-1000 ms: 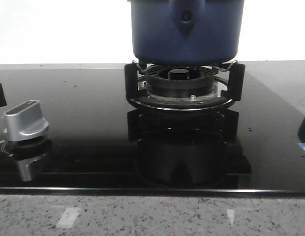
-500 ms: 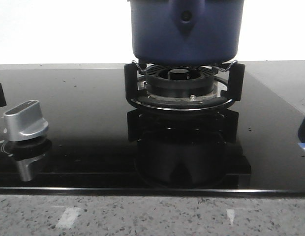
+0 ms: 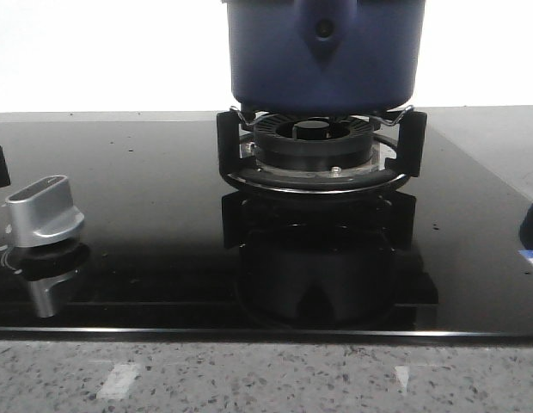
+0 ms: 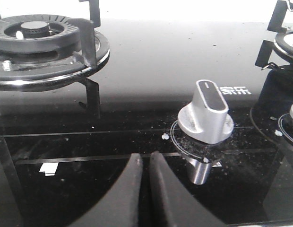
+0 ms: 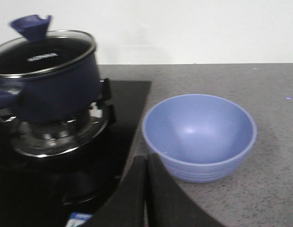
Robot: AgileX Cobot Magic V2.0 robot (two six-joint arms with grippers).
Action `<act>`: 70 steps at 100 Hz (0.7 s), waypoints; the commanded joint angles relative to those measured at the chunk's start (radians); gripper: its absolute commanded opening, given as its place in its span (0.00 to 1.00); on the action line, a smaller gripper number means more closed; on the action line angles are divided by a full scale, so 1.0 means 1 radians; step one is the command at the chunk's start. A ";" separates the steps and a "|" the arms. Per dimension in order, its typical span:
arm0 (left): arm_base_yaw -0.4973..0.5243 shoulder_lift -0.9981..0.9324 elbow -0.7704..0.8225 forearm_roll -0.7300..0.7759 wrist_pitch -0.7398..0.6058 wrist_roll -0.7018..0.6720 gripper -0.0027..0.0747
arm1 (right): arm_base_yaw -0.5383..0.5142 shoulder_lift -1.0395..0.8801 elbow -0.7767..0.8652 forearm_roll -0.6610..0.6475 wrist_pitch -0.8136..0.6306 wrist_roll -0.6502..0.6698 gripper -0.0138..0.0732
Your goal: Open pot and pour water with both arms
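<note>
The pot (image 3: pixel 325 52) is sitting on the burner (image 3: pixel 316 151) at the top centre of the front view, its glass lid (image 5: pixel 40 49) on. The right gripper (image 5: pixel 146 189) is hanging with jaws pressed together, empty, the pot up at the left and the blue bowl (image 5: pixel 199 135) just ahead. The left gripper (image 4: pixel 142 189), likewise closed on nothing, is hovering beside a silver knob (image 4: pixel 205 113).

Readable marks on the stove and pot

White lettering is printed on the pot's glass lid (image 5: pixel 42 56), too blurred to be spelled out. Two white characters, not legible, are printed on the black glass cooktop (image 4: pixel 137 71) just beside the silver knob (image 4: pixel 205 113). Nothing else can be read.
</note>
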 commanded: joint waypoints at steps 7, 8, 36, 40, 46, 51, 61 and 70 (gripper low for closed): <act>0.004 -0.026 0.033 -0.010 -0.043 -0.011 0.01 | -0.095 -0.002 0.142 -0.026 -0.305 -0.006 0.08; 0.004 -0.026 0.033 -0.010 -0.043 -0.011 0.01 | -0.100 -0.002 0.152 -0.026 -0.318 -0.006 0.08; 0.004 -0.026 0.033 -0.010 -0.043 -0.011 0.01 | -0.188 -0.077 0.455 -0.024 -0.609 -0.006 0.07; 0.004 -0.026 0.033 -0.010 -0.043 -0.011 0.01 | -0.188 -0.093 0.487 -0.026 -0.604 -0.006 0.07; 0.004 -0.026 0.033 -0.010 -0.043 -0.011 0.01 | -0.190 -0.116 0.531 -0.026 -0.602 -0.006 0.07; 0.004 -0.026 0.033 -0.010 -0.043 -0.011 0.01 | -0.195 -0.138 0.573 -0.026 -0.602 -0.006 0.07; 0.004 -0.026 0.033 -0.010 -0.043 -0.011 0.01 | -0.201 -0.149 0.623 -0.026 -0.582 -0.004 0.07; 0.004 -0.026 0.033 -0.010 -0.043 -0.011 0.01 | -0.203 -0.149 0.621 -0.026 -0.510 -0.004 0.07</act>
